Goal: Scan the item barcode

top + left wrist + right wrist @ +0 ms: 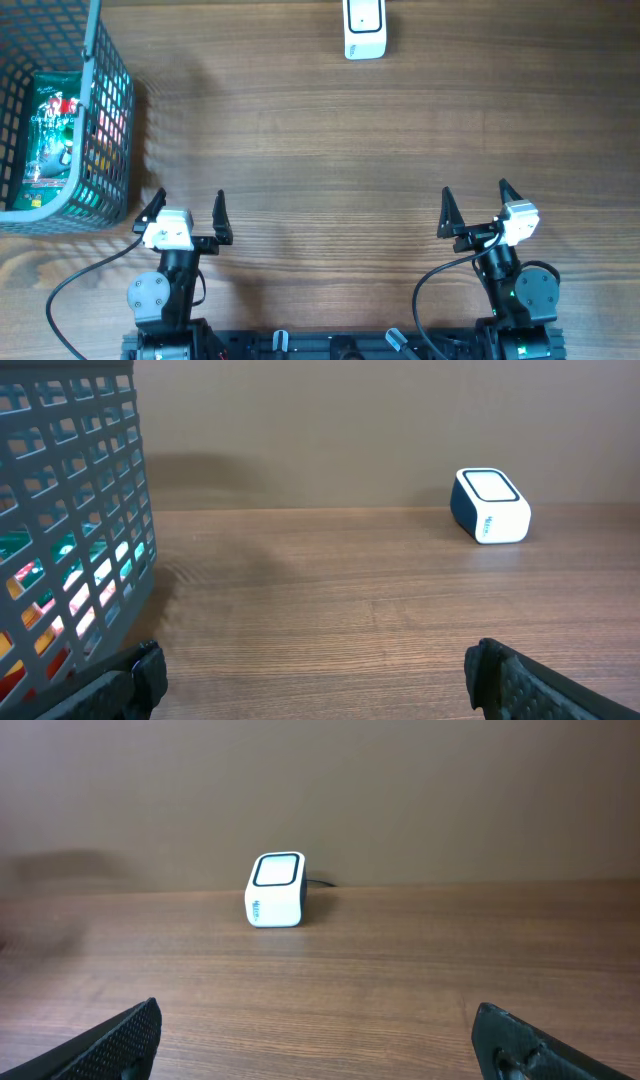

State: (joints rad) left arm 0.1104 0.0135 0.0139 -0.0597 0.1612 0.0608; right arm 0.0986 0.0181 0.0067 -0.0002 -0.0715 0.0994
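Note:
A green packaged item (pixel 48 135) lies inside the grey mesh basket (pixel 105 190) at the far left; through the basket wall in the left wrist view only coloured patches of the item (pixel 62 575) show. A white barcode scanner (pixel 364 28) with a dark-rimmed window stands at the table's far edge, and is also the scanner (pixel 490 506) in the left wrist view and the scanner (pixel 275 890) in the right wrist view. My left gripper (pixel 187 211) is open near the front edge, just right of the basket. My right gripper (pixel 476 205) is open at the front right. Both hold nothing.
The wooden table (pixel 320 150) stretches between the grippers and the scanner. A thin cable (pixel 320 882) leads off behind the scanner. Black cables trail from both arm bases at the front edge.

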